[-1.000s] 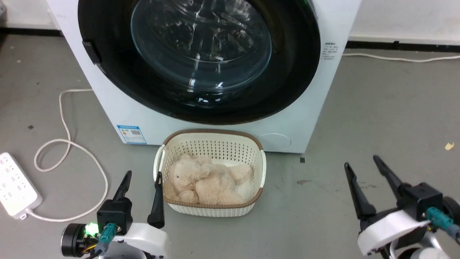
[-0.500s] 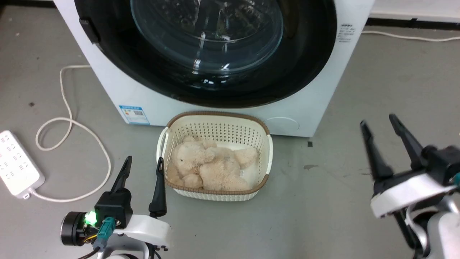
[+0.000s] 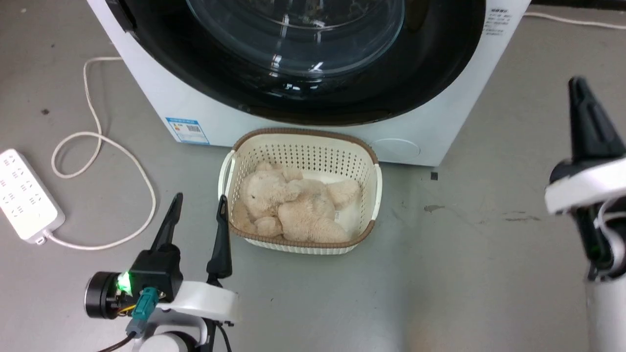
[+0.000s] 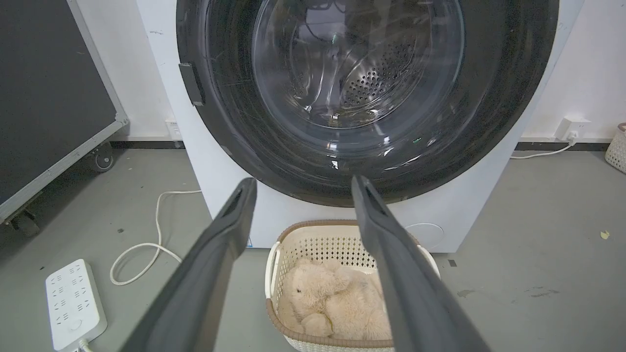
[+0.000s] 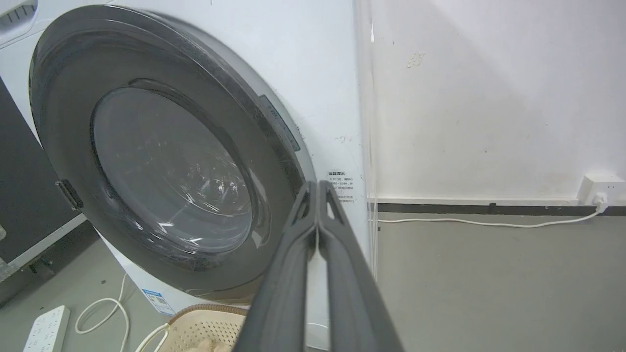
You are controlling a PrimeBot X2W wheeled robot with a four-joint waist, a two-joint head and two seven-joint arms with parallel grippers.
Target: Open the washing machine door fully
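Fingers of my right gripper (image 5: pixel 318 188) are pressed tip to tip with nothing between them, and they hang in open air off the right side of the washing machine (image 5: pixel 332 98), aimed at the right rim of the washing machine door (image 5: pixel 171 161) but well apart from it. My left gripper (image 4: pixel 303 182) is spread as wide as it goes and holds nothing; it sits low and near, just left of the basket (image 3: pixel 374 181), pointing at the door's lower half. The door lies flush against the white front, so none of the opening is done. I judge it a stiff, fairly heavy slab on a hinge, its glossy black ring slick for bare fingers and its bulging glass no place to press or pinch. A narrow recess (image 5: pixel 279 122) runs along the right rim, and I take that for the pull; the small dark block (image 4: pixel 190 90) on the left rim looks like the hinge side, though I cannot be sure. With the fingers closed, I would hook them into that recess, tug firmly to free the latch, then follow the door's arc leftward. The basket with its plush bear (image 3: pixel 288 205) stands on the floor close under the door, so I would watch the lower edge as it swings.
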